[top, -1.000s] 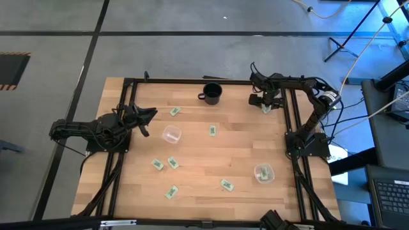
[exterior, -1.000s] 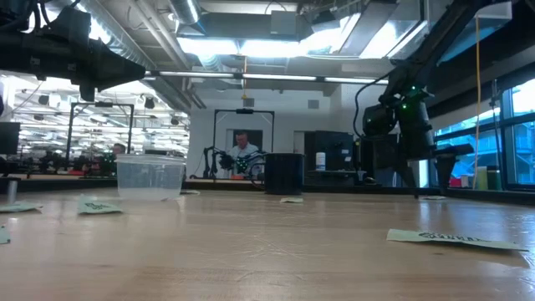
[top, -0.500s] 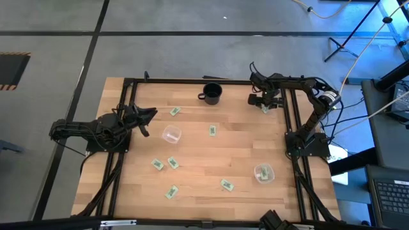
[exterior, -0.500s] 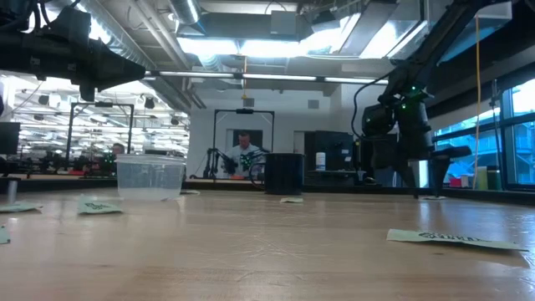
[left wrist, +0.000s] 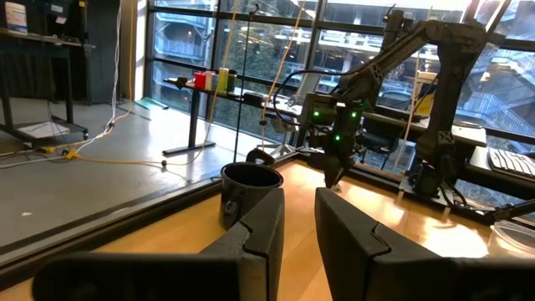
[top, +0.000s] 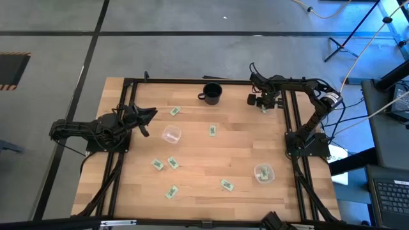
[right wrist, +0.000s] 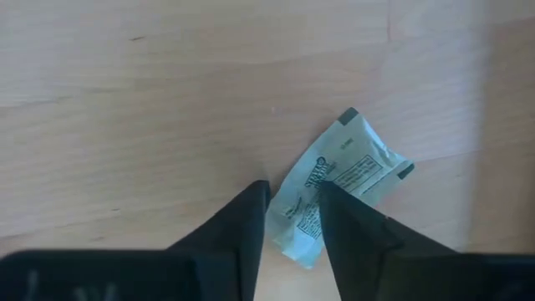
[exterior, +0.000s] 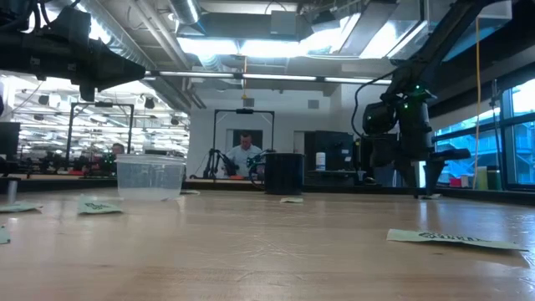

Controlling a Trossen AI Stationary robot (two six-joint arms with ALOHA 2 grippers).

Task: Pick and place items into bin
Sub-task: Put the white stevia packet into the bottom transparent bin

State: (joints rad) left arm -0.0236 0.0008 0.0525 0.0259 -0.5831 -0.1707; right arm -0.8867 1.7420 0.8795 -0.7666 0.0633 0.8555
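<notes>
Since a second ago the right gripper (top: pixel 263 103) has drawn slightly toward the top of the high view, and the packet (right wrist: pixel 341 186) it works over now peeks out less below it; nothing else has shifted. In the right wrist view its fingers (right wrist: pixel 242 226) stand narrowly apart over the packet's lower end, the packet lying flat on the wood, so the jaws look nearly closed but not clamped on it. Going near to far in the high view: two packets sit at the bottom, one left of centre (top: pixel 170 191) and one right (top: pixel 227 185), with a clear cup (top: pixel 263 173) at lower right holding something green. Above them, a pair of packets (top: pixel 165 163) lies left of centre. In the middle band are an empty clear cup (top: pixel 170 134), a packet (top: pixel 212 130) to its right, and the left gripper (top: pixel 148 115) at mid left, raised off the table, its fingers (left wrist: pixel 259 234) a small gap apart and holding nothing. Farther up lie another packet (top: pixel 175 111) and, top centre, a black mug (top: pixel 211 93), well left of the right gripper at upper right. In the low view a person (exterior: pixel 244 153) sits far behind the table (top: pixel 243 147).
</notes>
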